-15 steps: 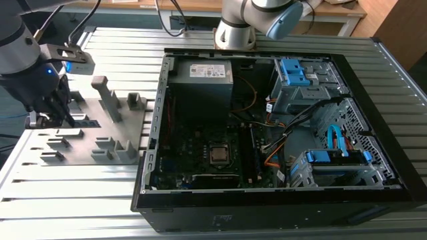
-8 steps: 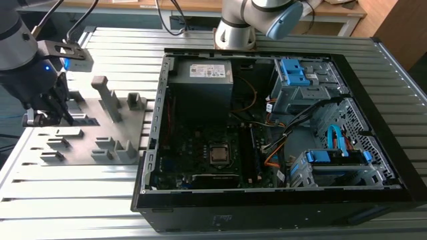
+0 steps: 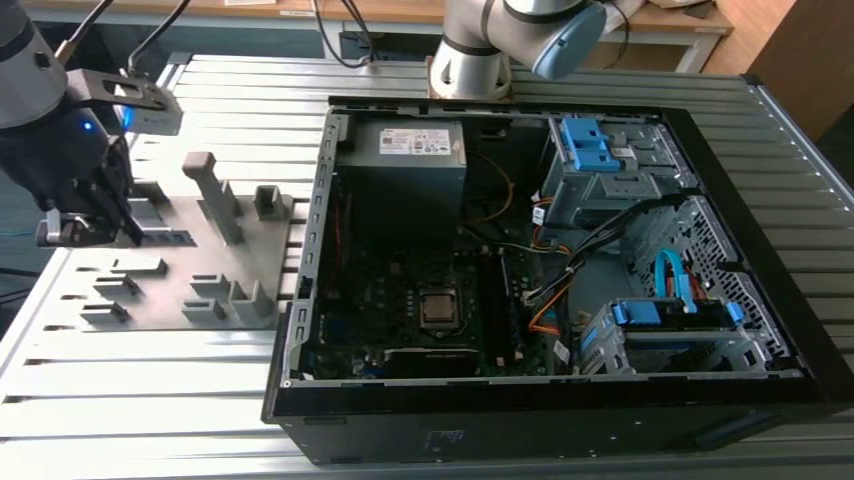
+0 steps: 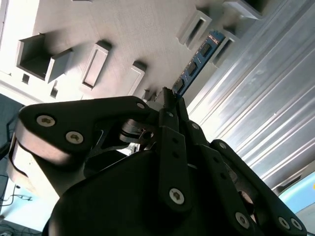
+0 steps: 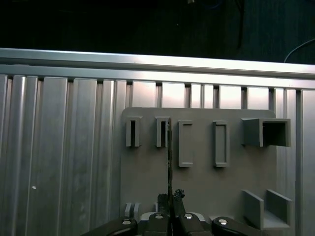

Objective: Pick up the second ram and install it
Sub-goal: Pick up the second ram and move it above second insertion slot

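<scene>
In the exterior view the gripper (image 3: 91,232) hung low over the grey holder plate (image 3: 160,295); in the second wrist view it was closed narrowly on the second ram (image 4: 197,64); in the first wrist view the second ram (image 5: 170,157) stood edge-on above the plate.

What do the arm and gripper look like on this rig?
Arm: silver-grey tubular links, light-blue joint cap. Gripper: black, angular linkage plates with silver screws. Grey box mounted at the wrist, black cables above it, small blue light alongside.
</scene>
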`<control>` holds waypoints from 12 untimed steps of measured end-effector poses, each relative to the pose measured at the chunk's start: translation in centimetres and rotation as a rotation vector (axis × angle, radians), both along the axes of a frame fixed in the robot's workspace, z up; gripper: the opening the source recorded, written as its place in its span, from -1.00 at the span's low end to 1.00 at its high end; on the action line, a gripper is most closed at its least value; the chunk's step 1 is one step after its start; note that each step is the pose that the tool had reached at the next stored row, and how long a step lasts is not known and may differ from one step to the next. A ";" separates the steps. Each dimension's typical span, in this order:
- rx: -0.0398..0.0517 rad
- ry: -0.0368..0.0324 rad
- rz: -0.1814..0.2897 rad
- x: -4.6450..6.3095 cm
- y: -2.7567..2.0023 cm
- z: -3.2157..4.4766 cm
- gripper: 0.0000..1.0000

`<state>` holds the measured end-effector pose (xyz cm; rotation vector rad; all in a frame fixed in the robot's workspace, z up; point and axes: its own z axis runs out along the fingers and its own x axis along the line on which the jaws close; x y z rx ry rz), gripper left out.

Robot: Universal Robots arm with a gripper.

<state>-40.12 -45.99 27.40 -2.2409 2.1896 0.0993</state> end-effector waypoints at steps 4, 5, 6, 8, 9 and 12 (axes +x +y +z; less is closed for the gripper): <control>0.0000 0.0000 0.000 0.0 0.00 0.51 -0.73; 0.0000 0.0001 0.000 0.0 0.00 0.64 -0.73; -0.0001 0.0001 0.000 0.0 0.00 0.77 -0.73; 0.0000 0.0001 0.000 0.0 0.00 1.06 -0.73; 0.0000 0.0001 0.000 0.0 0.00 1.19 -0.73; 0.0000 0.0001 0.000 0.0 0.00 1.55 -0.73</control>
